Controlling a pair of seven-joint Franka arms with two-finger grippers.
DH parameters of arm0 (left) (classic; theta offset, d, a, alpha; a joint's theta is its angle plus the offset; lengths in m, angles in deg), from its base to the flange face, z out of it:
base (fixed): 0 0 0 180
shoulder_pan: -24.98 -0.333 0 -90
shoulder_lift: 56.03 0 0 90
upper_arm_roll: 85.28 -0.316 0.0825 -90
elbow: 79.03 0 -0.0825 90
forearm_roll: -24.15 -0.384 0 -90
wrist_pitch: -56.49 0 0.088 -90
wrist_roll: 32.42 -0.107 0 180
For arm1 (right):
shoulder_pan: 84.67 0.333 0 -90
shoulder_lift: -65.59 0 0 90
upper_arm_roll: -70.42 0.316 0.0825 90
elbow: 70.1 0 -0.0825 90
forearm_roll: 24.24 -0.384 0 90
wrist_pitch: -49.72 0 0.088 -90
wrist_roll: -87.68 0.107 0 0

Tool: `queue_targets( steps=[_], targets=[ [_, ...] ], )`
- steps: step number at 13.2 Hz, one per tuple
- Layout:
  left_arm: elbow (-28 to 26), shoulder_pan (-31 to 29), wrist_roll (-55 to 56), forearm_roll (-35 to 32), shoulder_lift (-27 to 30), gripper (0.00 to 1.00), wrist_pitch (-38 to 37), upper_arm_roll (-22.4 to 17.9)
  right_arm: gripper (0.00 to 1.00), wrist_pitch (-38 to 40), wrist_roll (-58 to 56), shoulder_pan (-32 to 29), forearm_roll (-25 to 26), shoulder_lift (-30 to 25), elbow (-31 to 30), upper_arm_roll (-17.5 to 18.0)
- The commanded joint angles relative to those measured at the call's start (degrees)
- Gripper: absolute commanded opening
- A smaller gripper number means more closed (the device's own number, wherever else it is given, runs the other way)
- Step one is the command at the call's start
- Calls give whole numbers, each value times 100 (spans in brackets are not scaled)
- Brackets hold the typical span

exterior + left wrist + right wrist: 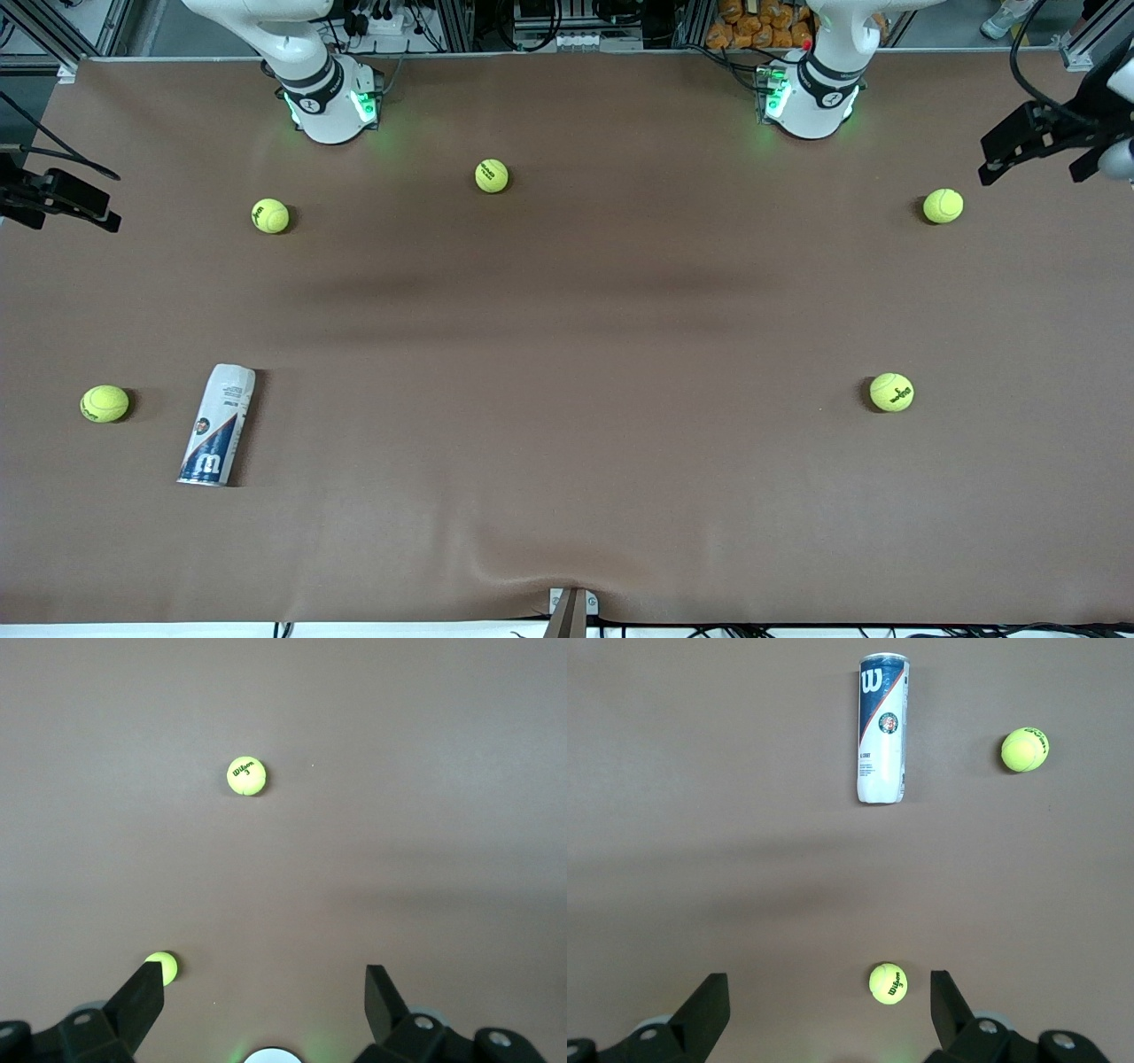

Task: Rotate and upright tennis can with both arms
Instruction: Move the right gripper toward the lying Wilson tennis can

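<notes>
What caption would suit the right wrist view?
Open right gripper high above the brown table, tennis can lying flat, two tennis balls nearby.

Brown table [567, 354], tennis can [218, 425] lying flat, five tennis balls [492, 175] scattered

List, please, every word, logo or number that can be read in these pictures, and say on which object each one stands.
"W": large white logo on the navy end of the tennis can.
"Wilson" above "3": black print on the tennis ball in the left wrist view and on the lower ball in the right wrist view.
Round emblem and small print on the can's label: too small to read.
Black print on the other balls: too blurred to read.
</notes>
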Motion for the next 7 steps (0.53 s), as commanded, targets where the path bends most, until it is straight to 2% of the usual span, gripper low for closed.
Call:
queue_targets(
  steps=[1, 7],
  targets=[
    [-26, -34, 25, 6, 64, 100, -55, 22, 100, -69, 43, -48, 18, -93, -122, 28],
    [167, -60, -1, 58, -94, 100, -55, -13, 100, -86, 7, -92, 18, -84, -122, 28]
  ],
)
